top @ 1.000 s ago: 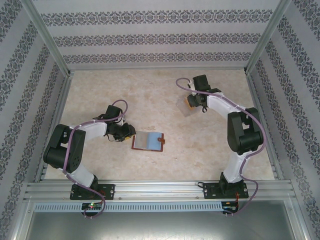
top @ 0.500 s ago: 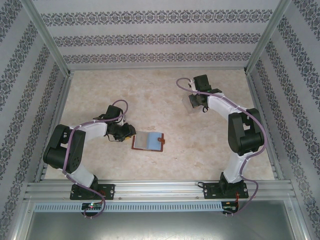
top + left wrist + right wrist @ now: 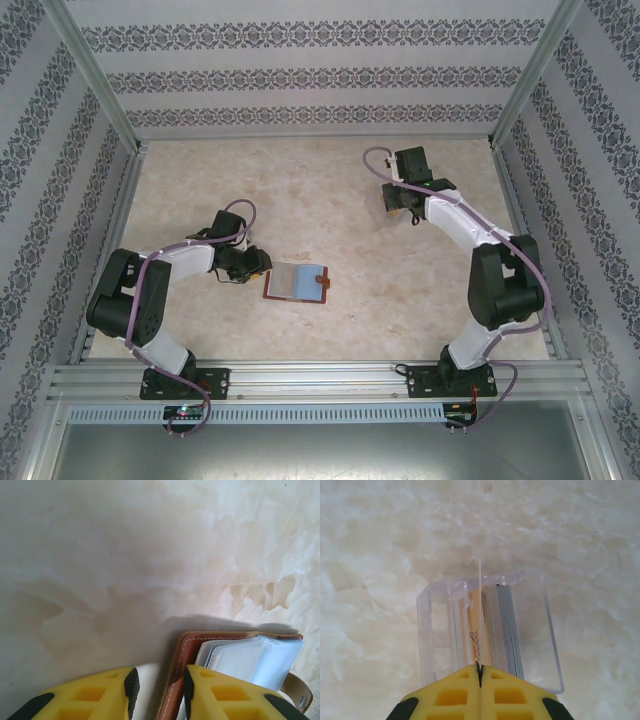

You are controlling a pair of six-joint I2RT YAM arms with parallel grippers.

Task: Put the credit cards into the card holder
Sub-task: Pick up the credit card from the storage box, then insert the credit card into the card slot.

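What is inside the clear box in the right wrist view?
The clear box holds credit cards on edge, orange left, grey right; the right gripper pinches one. Faces and count are hidden.

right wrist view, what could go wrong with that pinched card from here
1. The right hand pinches the card by a thin edge, so it may twist or slip in transit.
2. The stack in the clear box stands tight beside it; neighbours could drag along, or the box could tip.
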